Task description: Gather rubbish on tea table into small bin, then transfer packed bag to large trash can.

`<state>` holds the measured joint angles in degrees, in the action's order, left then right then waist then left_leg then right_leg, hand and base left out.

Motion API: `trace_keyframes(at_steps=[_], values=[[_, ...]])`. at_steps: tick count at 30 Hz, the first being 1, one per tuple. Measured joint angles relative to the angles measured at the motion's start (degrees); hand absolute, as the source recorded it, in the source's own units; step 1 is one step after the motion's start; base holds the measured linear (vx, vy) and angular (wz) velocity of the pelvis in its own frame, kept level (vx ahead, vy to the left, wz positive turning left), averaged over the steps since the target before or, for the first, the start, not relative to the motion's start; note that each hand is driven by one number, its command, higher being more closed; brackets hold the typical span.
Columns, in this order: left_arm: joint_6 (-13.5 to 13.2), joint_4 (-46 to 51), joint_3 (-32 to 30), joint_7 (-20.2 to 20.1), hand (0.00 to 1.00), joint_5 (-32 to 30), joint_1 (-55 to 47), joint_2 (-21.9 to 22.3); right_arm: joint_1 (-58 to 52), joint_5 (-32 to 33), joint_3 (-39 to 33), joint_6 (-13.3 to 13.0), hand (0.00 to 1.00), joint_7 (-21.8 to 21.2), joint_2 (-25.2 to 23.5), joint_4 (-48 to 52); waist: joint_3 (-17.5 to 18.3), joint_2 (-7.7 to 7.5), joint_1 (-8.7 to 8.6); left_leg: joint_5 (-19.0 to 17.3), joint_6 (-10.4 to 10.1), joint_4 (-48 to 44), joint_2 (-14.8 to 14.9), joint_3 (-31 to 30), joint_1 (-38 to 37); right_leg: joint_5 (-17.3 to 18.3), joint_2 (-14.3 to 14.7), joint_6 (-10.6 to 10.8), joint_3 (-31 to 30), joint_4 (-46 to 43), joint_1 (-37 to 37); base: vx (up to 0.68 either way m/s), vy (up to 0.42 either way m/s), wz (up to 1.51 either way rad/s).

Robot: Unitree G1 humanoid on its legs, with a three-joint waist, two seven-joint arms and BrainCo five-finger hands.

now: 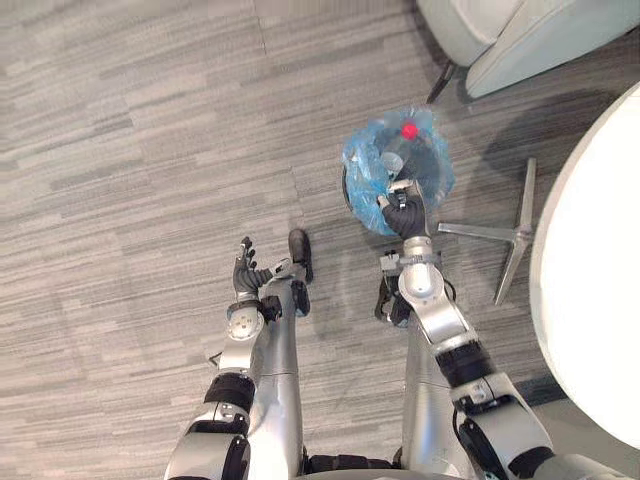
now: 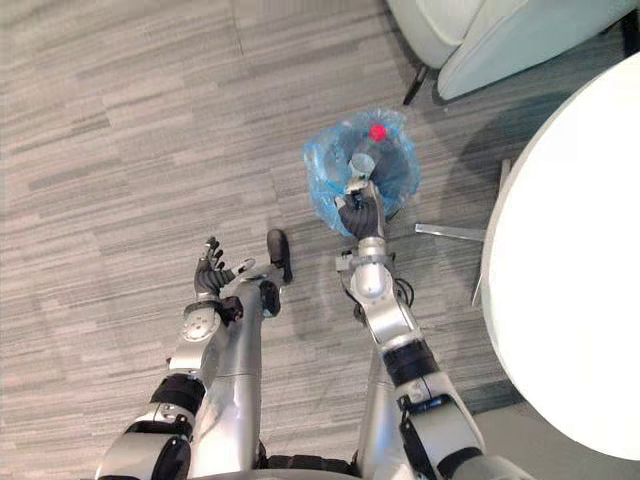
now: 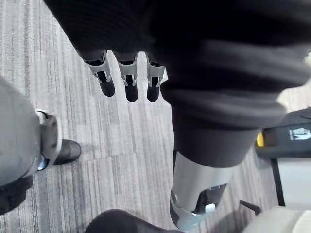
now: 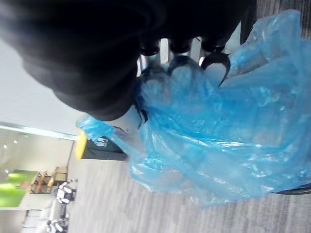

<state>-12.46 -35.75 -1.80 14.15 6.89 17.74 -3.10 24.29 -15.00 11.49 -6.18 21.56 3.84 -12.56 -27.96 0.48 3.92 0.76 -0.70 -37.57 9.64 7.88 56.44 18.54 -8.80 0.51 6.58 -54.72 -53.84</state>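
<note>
Firmly, the fingers (image 4: pixel 181 47) of the right hand (image 1: pixel 405 215) are clenched into the crumpled rim of the blue bag (image 1: pixel 368 170). A red item (image 1: pixel 409 131) is seen inside it. The bag is placed over the grey floor (image 1: pixel 130 150), near the white round desk (image 1: pixel 590 290). The left hand (image 1: pixel 245 268) is held well apart, its fingers released and nothing grasped.

Looks like an office lounge or reception corner. Grey striped plank flooring (image 1: pixel 140 130) throughout, pale upholstered seating (image 1: pixel 540 45) on dark legs, a round white worktop (image 1: pixel 590 270) on a splayed metal base (image 1: pixel 515 240).
</note>
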Motion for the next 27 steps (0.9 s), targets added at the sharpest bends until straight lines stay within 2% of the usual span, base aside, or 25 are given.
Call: trace_keyframes(at_steps=[1,2,4,7,9,11,13,15,16,21,27], values=[[0.04,0.84,0.41,-0.28,0.0,-0.44,-1.06,-0.08,-1.42,0.92,0.46,-0.21,1.0,-0.6,-0.23,1.23,0.32,-0.36,-0.02,-0.06,-0.09,0.62,-0.02,0.23,-1.52,-0.04,0.05,0.07,-0.14,0.64,1.43,0.09,-0.083,-0.06],[0.08,2.27,1.76,-0.45,0.0,-0.86,-3.85,0.2,-6.13,1.6,1.95,-0.93,1.0,-1.89,-0.56,4.96,2.46,-0.85,-0.18,-0.55,-0.59,1.83,0.08,0.08,-4.73,-0.16,0.32,0.3,0.59,3.31,5.24,0.11,-0.08,-0.07],[0.1,2.72,2.16,-0.48,0.0,-0.94,-5.37,0.47,-8.7,1.63,2.58,-1.53,1.0,-2.99,-0.83,7.33,2.76,-1.05,-0.22,-0.8,-0.5,3.31,0.26,0.03,-8.03,-0.36,0.45,0.6,1.43,5.61,9.2,0.12,-0.058,-0.04],[0.11,4.4,2.9,-0.54,0.0,-1.04,-9.29,0.51,-13.22,2.84,4.1,-2.56,1.0,-4.73,-1.14,11.99,5.42,-1.86,-0.18,-1.09,-0.61,6.21,-0.13,0.28,-12.88,-0.66,0.5,1.13,1.81,9.32,14.45,0.13,-0.041,0.03],[0.12,4.64,4.03,-0.63,0.0,-1.14,-10.88,0.16,-14.66,3.68,4.6,-3.19,1.0,-5.69,-1.21,13.54,6.45,-1.93,-0.18,-1.07,-0.61,8.45,-0.67,0.44,-16.36,-0.83,0.33,1.37,2.48,11.73,18.07,0.14,-0.019,0.08],[0.1,5.44,5.11,-1.52,0.0,-1.6,-13.81,-0.06,-16.94,3.97,5.31,-4.23,1.0,-7.06,-1.22,14.57,9.42,-2.2,-0.24,-0.78,-1.01,11.61,-1.3,0.83,-20.02,-1.16,0.21,1.81,2.75,14.95,21.71,0.19,-0.012,0.04],[0.09,5.59,7.44,-1.74,0.0,-2.51,-15.43,-1.12,-18.35,4.39,5.77,-4.67,1.0,-8.11,-1.25,15.03,10.24,-2.71,-0.3,0.06,-1.5,15.42,-2.31,1.48,-24.38,-1.36,-0.33,1.96,2.57,17.25,25.07,0.16,-0.015,0.02],[0.08,5.67,9.27,-1.94,0.0,-3.1,-16.97,-2.14,-19.59,5.49,6.41,-4.84,1.0,-9.26,-1.13,15.24,12.4,-2.78,-0.58,0.78,-1.76,18.36,-2.84,1.72,-26.88,-2.0,-0.28,1.86,2.57,19.86,27.09,0.18,-0.027,-0.01],[0.02,5.67,10.5,-2.42,0.0,-3.11,-17.97,-2.63,-19.83,5.86,6.45,-4.84,1.0,-9.64,-0.99,15.21,13.18,-2.72,-1.32,1.7,-1.69,20.93,-3.03,1.74,-28.55,-2.63,-0.04,1.87,2.6,22.04,28.69,0.15,-0.02,0.0],[-0.03,5.96,12.77,-3.95,0.0,-3.14,-18.69,-4.95,-19.74,7.93,6.35,-4.99,1.0,-12.04,1.89,15.18,14.17,-2.74,-3.01,4.0,-1.89,28.21,-3.59,1.82,-34.81,-4.71,0.92,2.38,2.95,29.27,34.7,0.15,-0.022,-0.05],[-1.42,11.0,13.56,-5.49,0.0,-3.12,-20.87,-6.93,-20.5,12.35,6.3,-6.5,1.0,-15.35,4.68,15.37,17.16,-2.16,-3.27,4.39,-1.86,33.91,-3.8,3.42,-41.76,-7.72,1.91,3.16,2.48,38.47,42.57,0.13,0.019,-0.13]])
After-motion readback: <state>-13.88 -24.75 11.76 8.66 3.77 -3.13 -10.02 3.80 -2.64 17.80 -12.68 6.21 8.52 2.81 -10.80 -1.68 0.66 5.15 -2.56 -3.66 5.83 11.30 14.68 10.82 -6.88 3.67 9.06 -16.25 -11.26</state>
